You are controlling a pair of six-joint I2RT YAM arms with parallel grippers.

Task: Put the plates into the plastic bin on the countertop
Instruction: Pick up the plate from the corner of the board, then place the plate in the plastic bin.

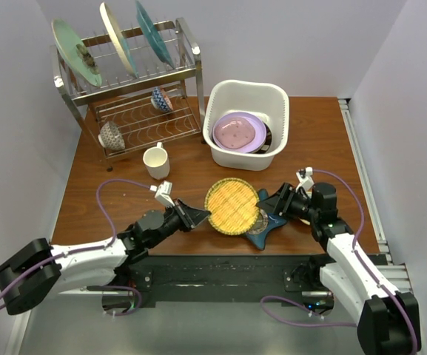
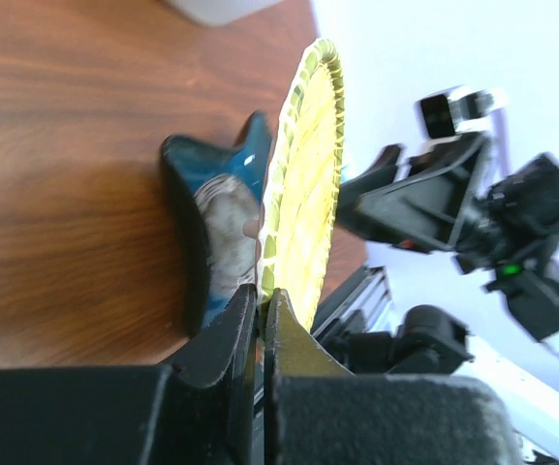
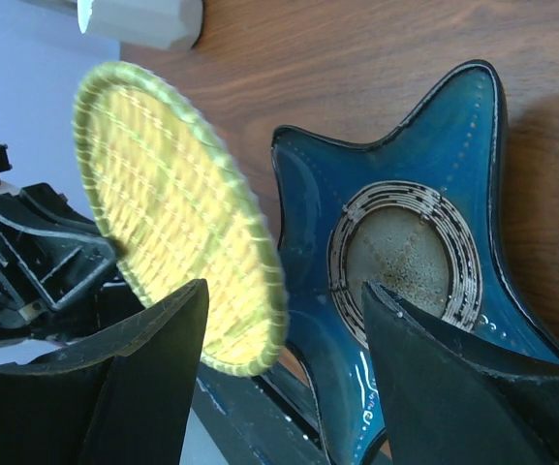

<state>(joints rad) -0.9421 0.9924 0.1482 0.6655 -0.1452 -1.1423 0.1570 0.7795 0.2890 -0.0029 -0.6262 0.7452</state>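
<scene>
Seen from above, the left gripper (image 1: 200, 216) is clamping the near-left rim of the amber round plate (image 1: 233, 205). Its jaws are closed hard on the thin woven-looking edge, with barely a sliver of gap between them. A rim pinch is probably the only hold a flat plate offers. The plate is tilting up off the wooden countertop (image 1: 124, 188), most likely so that it clears the blue star-shaped plate (image 1: 269, 225), which is lying flat just beneath and to the right of it.

The right gripper (image 3: 284, 291) is hovering above the star plate with its jaws standing wide open and holding nothing. In its own wrist view the right finger is overlapping the left side of the plate's pale round centre, while the raised edge of the amber plate is crossing in front of the left finger. It looks poised either to steady the amber plate or to take the star plate next (which of the two cannot be told).

The plastic bin (image 1: 278, 100) is sitting at the back of the countertop, right of centre and well apart from both grippers. A lavender plate (image 1: 237, 133) is lying inside it, with a darker plate partly showing underneath. The wire dish rack (image 1: 128, 96) is standing at the back left.
</scene>
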